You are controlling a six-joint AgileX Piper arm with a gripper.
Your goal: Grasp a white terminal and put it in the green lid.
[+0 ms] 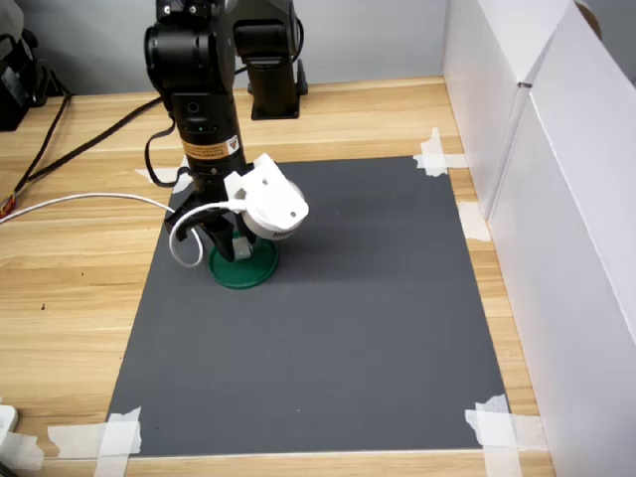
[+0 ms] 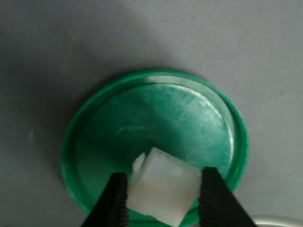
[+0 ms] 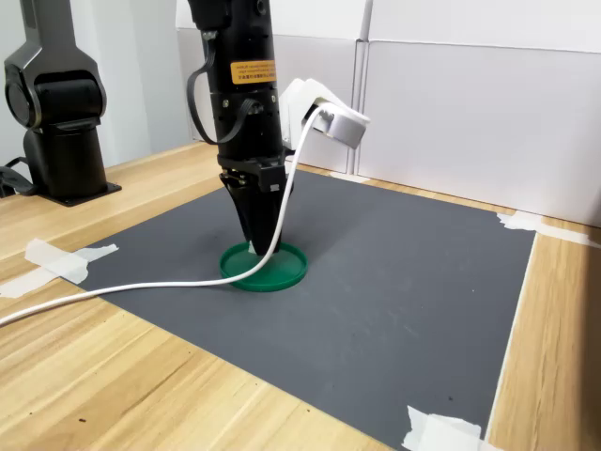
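One small white terminal (image 2: 163, 191) sat pinched between the two black fingers (image 2: 111, 201) of your gripper (image 2: 163, 198). The jaws were squeezed against its two sides, so it was held, not let go. The little block hung over the inside of the green lid (image 2: 156, 118), near the middle. I could not tell if the block was touching the lid floor or just above it.

The lid (image 1: 243, 273) lay on the dark mat (image 1: 378, 338), near the mat's edge that is on the first exterior view's left, and nearer the far edge than the near one. The mat was taped down on the wooden tabletop (image 1: 70, 298).

What could have gone wrong from there? If you had let go while the block was above the floor, I think it could have bounced or rolled. It was well inside the rim, but it could still have hopped out onto the mat.

The block also looked a bit tilted in the fingers. It might have stuck to one finger and come away with it.

The lid looked light and loose. If the fingers had pushed down on it or bumped its rim, it could have slid or tipped.

The white cable (image 3: 141, 287) lay right against the lid (image 3: 277, 272) in the second exterior view. A tug on it might have dragged the lid away.
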